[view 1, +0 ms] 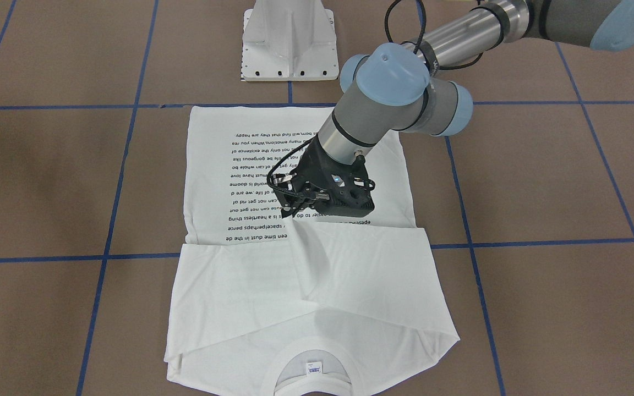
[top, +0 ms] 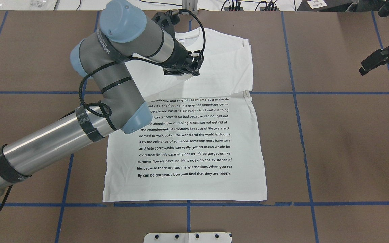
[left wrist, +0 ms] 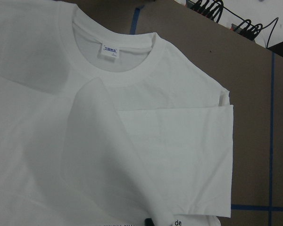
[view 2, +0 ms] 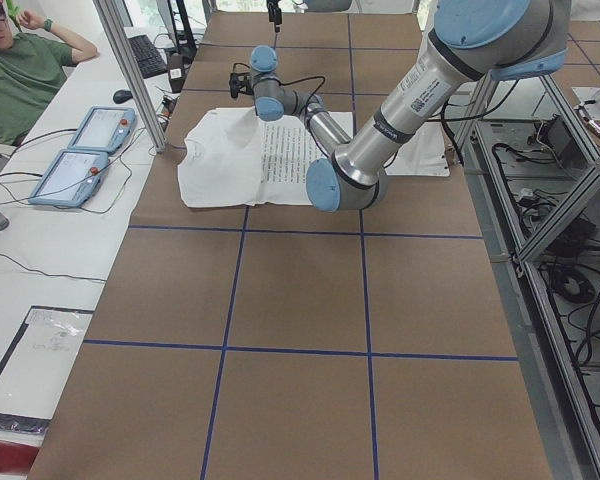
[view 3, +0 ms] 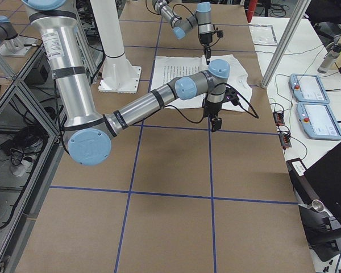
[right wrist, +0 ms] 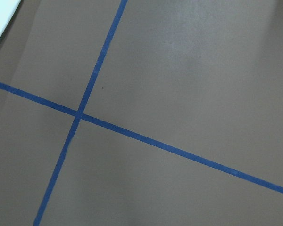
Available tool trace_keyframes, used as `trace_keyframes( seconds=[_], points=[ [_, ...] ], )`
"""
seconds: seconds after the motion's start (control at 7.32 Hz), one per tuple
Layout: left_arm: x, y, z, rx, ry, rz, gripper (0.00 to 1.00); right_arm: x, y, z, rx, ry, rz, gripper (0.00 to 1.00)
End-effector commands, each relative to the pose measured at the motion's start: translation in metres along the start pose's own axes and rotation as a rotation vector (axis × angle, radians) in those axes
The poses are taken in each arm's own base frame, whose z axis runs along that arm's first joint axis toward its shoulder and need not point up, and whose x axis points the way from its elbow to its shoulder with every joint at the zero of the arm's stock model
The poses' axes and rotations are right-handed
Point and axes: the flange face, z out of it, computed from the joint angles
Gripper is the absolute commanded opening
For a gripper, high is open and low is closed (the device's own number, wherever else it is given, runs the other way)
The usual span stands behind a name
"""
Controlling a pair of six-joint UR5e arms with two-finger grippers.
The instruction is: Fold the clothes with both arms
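The white T-shirt lies flat on the brown table, black text face up, hem toward the robot. Its sleeves are folded in over the chest below the collar and neck label. My left gripper hangs over the chest, shut on a sleeve fold that rises in a peak to its fingers; it also shows in the overhead view. My right gripper hangs over bare table well off the shirt's side, and I cannot tell if it is open. The right wrist view shows only table.
The white pedestal base stands just behind the shirt's hem. Blue tape lines grid the table. A seated operator and two control pendants are on a side bench past the table's far edge.
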Motion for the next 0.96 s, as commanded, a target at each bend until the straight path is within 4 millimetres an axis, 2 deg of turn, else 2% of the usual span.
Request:
trace_keyframes(
  seconds=[0.0, 0.27, 0.41, 0.55, 0.68, 0.82],
  points=[
    [0.0, 0.031, 0.038, -0.029, 0.03, 0.065, 0.0, 0.0, 0.0, 0.0, -0.001, 0.0, 0.001, 1.0],
    [0.014, 0.055, 0.057, -0.036, 0.037, 0.08, 0.0, 0.0, 0.0, 0.0, -0.001, 0.0, 0.001, 1.0],
    [0.018, 0.065, 0.064, -0.045, 0.046, 0.087, 0.07, 0.0, 0.0, 0.0, -0.001, 0.0, 0.001, 1.0],
    [0.019, 0.086, 0.075, -0.066, 0.058, 0.1, 0.99, 0.001, 0.0, 0.001, -0.002, 0.0, 0.002, 1.0],
    [0.023, 0.087, 0.073, -0.041, 0.06, 0.108, 1.0, -0.001, -0.002, 0.001, 0.0, 0.001, 0.001, 1.0],
    [0.016, 0.09, 0.07, -0.072, 0.046, 0.103, 1.0, -0.005, -0.006, -0.003, 0.007, -0.001, 0.02, 1.0]
  ],
)
